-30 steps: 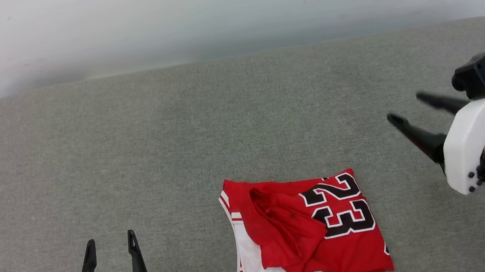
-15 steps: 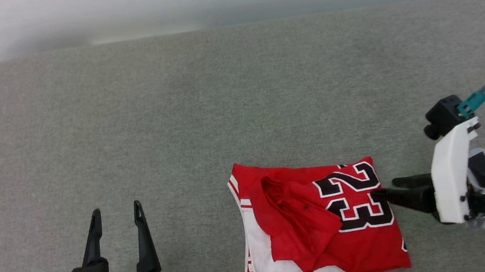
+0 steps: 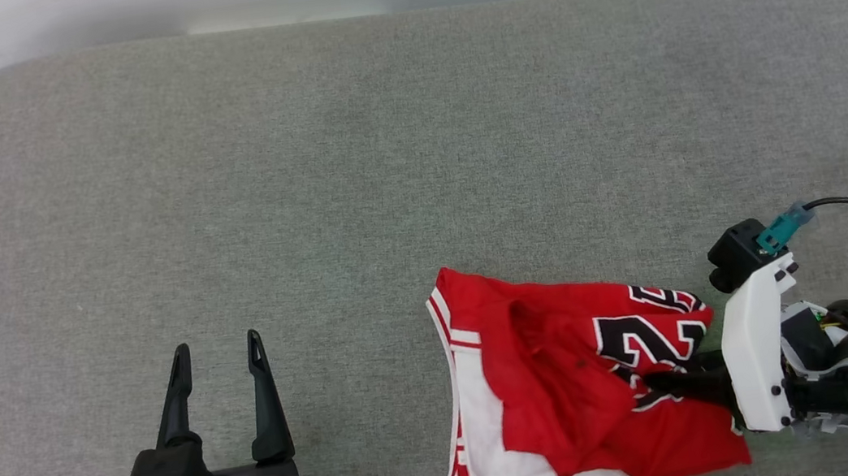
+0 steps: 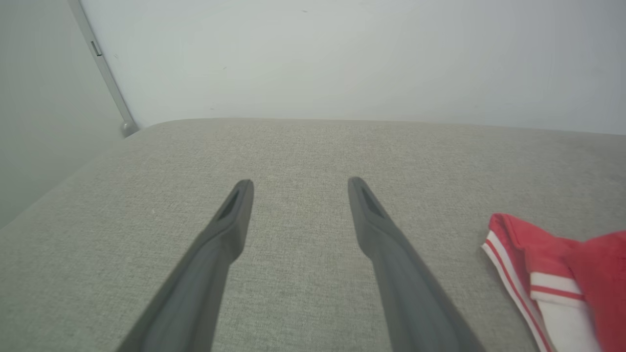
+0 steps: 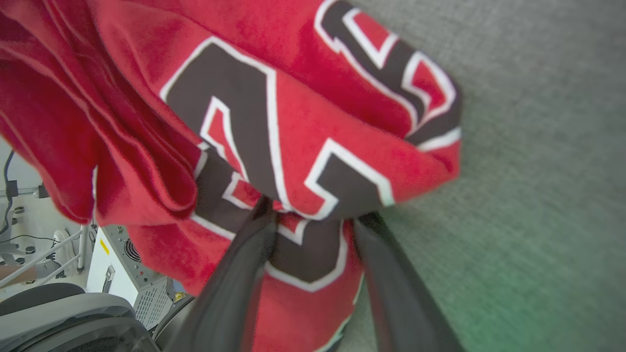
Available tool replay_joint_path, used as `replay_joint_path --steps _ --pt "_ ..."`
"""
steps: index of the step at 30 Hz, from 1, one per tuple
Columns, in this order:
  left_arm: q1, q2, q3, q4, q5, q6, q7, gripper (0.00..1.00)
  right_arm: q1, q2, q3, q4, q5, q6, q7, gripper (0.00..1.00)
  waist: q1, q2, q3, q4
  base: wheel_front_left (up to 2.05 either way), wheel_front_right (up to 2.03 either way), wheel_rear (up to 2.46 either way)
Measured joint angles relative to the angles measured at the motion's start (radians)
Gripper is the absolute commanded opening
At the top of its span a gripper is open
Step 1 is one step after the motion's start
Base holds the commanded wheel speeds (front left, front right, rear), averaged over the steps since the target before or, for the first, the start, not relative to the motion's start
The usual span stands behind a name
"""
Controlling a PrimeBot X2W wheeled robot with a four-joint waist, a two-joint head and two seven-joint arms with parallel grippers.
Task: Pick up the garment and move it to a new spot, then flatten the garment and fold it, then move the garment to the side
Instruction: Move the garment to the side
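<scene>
**Head view: right tool at the garment's printed edge, left tool spread wide**

Head view sets the garment (image 3: 567, 391) close to the near edge of the grey padded surface (image 3: 300, 164), right of its middle. It lies as a loose bundle, with the white panel and striped trim toward the left, the black number print toward the right, and a crumpled red flap on top. The right tool (image 3: 650, 382) comes in from the right edge with its fingers laid low and pointing left. Their tips are in the printed cloth, which is rucked up there. So the garment lies straight ahead of that tool, along its own finger line, and the right arm is plainly the nearer one. The left tool (image 3: 216, 343) stands well apart to the garment's left, fingers pointing toward the far edge, spread wide and holding nothing.

Right wrist view shows what the head view hides. Both dark fingers stand apart, with a fold of the print bunched between and over their tips. They look parted rather than pinched, so I would not call it a firm hold. Left wrist view shows the striped corner low at its right, clear of that tool's fingers.

A bite at this edge fits either carrying a rumpled bundle to a new spot or shifting a folded one aside, and the pictures do not settle which. Either way, the grip likely needs several layers, not only the top one.
</scene>
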Motion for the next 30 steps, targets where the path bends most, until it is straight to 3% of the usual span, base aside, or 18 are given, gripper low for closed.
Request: replay_joint_path --steps 7,12,17,22,30 --pt "0.012 0.000 0.002 0.003 0.000 0.005 0.000 1.00 -0.028 -0.009 0.060 0.025 0.002 -0.001 -0.083 0.00 0.0000 0.0000 -0.035 -0.006 0.00 0.00 0.00" --pt "0.040 0.000 0.022 -0.004 -0.005 0.014 0.000 1.00 -0.096 -0.032 0.108 -0.038 -0.011 -0.001 -0.156 0.00 0.0000 0.0000 -0.065 -0.037 0.00 0.00 0.00" --pt "0.067 0.000 0.045 -0.017 -0.007 0.010 0.000 1.00 -0.162 -0.105 0.159 -0.141 -0.037 -0.001 -0.185 0.00 0.0000 0.0000 -0.085 -0.100 0.00 0.00 0.00" --pt "0.070 0.000 0.060 -0.036 -0.007 0.002 0.000 1.00 -0.209 -0.224 0.174 -0.269 -0.063 -0.001 -0.194 0.00 0.0000 0.0000 -0.087 -0.197 0.00 0.00 0.00" --pt "0.028 0.000 0.082 -0.072 0.023 -0.017 0.000 1.00 -0.249 -0.338 0.106 -0.281 -0.105 -0.001 -0.217 0.00 0.0000 0.0000 -0.021 -0.350 0.00 0.00 0.00"
